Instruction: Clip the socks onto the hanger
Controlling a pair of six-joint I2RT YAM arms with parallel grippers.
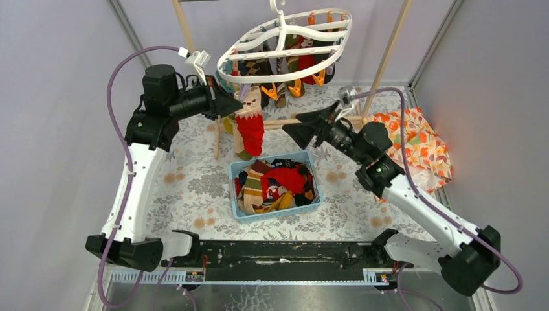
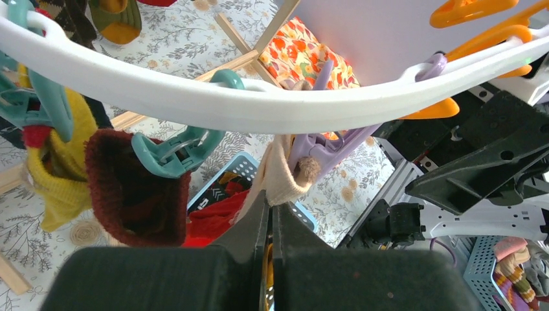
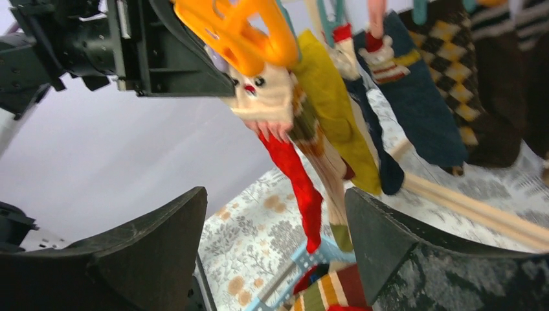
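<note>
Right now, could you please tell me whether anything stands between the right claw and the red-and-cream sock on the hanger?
Nothing visible does. The right claw is open, with only air before the red-and-cream sock. The left claw pinches the sock's top from the far side, under the hanger.

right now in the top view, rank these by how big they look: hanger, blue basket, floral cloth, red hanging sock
1. hanger, though it hangs nearer the camera.
2. blue basket and floral cloth, too alike to rank; the cloth is partly hidden.
3. red hanging sock.
</note>
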